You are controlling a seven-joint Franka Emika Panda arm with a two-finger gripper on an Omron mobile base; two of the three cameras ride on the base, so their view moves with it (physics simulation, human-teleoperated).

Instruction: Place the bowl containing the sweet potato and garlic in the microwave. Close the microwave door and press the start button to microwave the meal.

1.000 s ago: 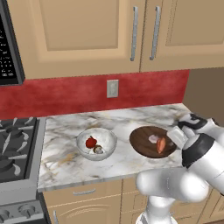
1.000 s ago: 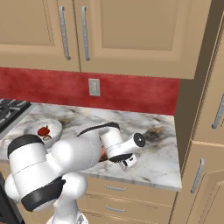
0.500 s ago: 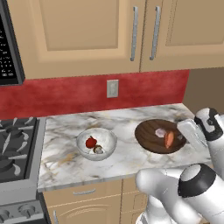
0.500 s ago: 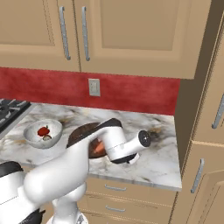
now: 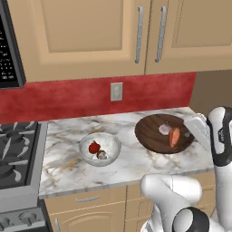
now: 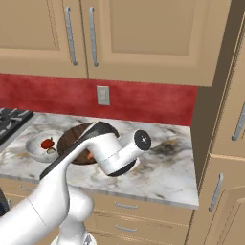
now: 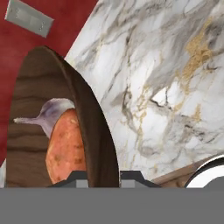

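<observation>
Bowl (image 5: 164, 133) with the sweet potato (image 5: 174, 137) and garlic (image 5: 164, 129) inside is hanging tilted at the right end of the counter (image 5: 68, 158), seen from my left base camera, its far rim by the white hand; I am judging it gripped at the edge so the food stays put on the way to the microwave (image 5: 10, 50), whose dark keypad edge is showing at upper left. One second bowl (image 5: 99, 148), pale and smaller, is sitting near the stove (image 5: 16, 158) holding one red item and one brownish piece.

From the right base camera, the arm is crossing in front of the brown bowl (image 6: 76, 143); two bowls, one wall outlet (image 6: 102, 95), and two cabinet handles above are counting up here.

Through the hand camera, the gripper (image 7: 104, 177) is pinching the bowl's rim (image 7: 94, 131), one finger on each side of the wood wall. One sweet potato (image 7: 65, 148) and one garlic bulb (image 7: 52, 114) are lying touching against the lower side.
</observation>
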